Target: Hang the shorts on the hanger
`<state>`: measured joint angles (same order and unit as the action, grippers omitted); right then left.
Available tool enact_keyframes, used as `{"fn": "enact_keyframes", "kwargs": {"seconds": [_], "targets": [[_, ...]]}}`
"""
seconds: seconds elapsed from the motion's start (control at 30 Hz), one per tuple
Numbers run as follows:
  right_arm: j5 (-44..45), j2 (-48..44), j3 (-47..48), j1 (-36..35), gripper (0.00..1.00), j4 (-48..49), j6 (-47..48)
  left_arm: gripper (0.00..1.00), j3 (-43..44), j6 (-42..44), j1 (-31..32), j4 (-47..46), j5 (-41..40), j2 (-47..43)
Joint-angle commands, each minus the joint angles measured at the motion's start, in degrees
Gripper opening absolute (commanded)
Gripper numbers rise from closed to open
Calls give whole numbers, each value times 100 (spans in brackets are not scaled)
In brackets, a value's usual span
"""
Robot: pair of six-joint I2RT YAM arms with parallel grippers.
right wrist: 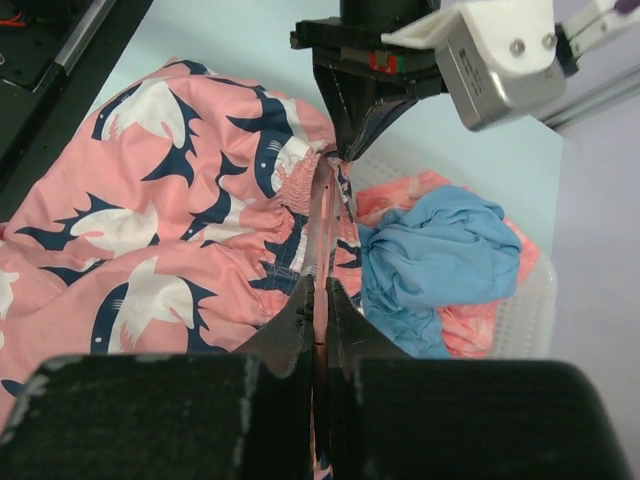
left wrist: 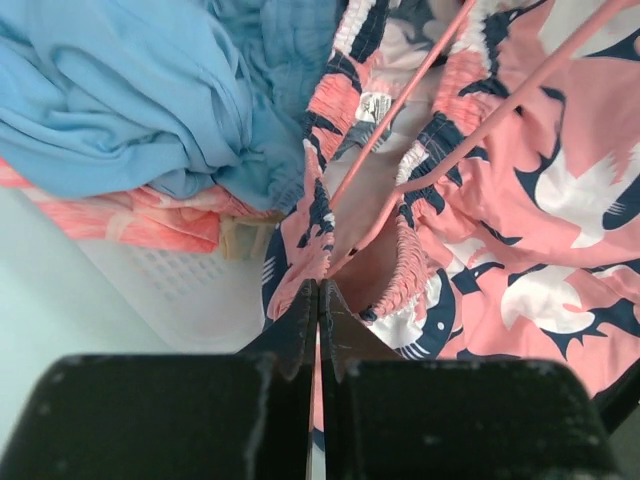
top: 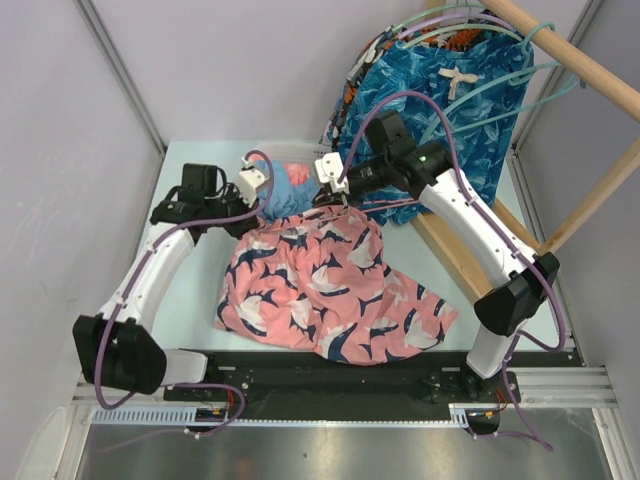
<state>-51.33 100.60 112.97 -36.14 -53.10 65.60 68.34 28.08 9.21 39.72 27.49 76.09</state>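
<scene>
Left pincer (left wrist: 318, 300): pressed together on the waistband (left wrist: 425, 150) of the shorts (top: 320, 290), frame centre, well above the worktop (top: 195, 310).
Right pincer (right wrist: 320, 300): pinching the hanger (left wrist: 402, 100), its rods inside the waistband.
Advice: hold waistband taut, slide hanger slowly.

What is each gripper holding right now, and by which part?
The left gripper pinches the coral-pink fish-print shorts at the gathered waistband's edge. The right gripper is shut on what looks like a bar of the thin pink hanger, beside the waistband.
</scene>
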Motion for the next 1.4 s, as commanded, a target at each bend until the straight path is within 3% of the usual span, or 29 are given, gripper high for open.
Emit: {"fn": "enact_keyframes", "kwargs": {"seconds": [0.0, 0.17, 0.4, 0.47, 0.5, 0.57, 0.63, 0.7, 0.73, 0.8, 0.87, 1.07, 1.23, 1.37], "targets": [[-368, 100, 392, -60, 0, -95, -91, 0, -84, 304, 54, -290, 319, -568], [-527, 127, 463, -112, 0, 238, -372, 0, -101, 479, 107, -211, 687, -894], [-904, 144, 375, -288, 0, 1466, -1417, 3, -75, 664, 309, 79, 987, -1176], [-975, 144, 296, -306, 0, 1697, -1760, 15, -5, 603, 353, 228, 969, -1237], [-1027, 162, 270, -306, 0, 1820, -1840, 33, 48, 516, 327, 298, 917, -1229], [-1072, 171, 200, -323, 0, 1882, -1963, 55, 266, 339, 82, 623, 1126, -1185], [-1107, 145, 121, -323, 0, 1926, -1972, 78, 417, 452, -757, 1113, 2091, -1115], [-1107, 101, -29, -332, 0, 1961, -1946, 83, 654, 925, -1314, 1588, 2540, -914], [-1098, 74, -81, -332, 0, 1996, -1946, 83, 733, 1702, -1595, 2200, 2560, -843], [-1116, 74, -161, -341, 0, 2014, -1946, 87, 813, 2419, -1633, 2723, 2412, -763], [-1142, 74, -170, -350, 0, 2014, -1920, 88, 585, 3044, -1633, 2953, 2341, -833], [-1195, 74, -161, -367, 0, 2032, -1929, 83, -301, 3231, -1186, 2199, 1841, -1097], [-1256, 39, -196, -420, 0, 1979, -1902, 62, -926, 2555, -755, 462, 1716, -1386], [-1274, 21, -257, -473, 0, 1988, -1911, 46, -1287, 2457, -360, -175, 1673, -1545]]}}
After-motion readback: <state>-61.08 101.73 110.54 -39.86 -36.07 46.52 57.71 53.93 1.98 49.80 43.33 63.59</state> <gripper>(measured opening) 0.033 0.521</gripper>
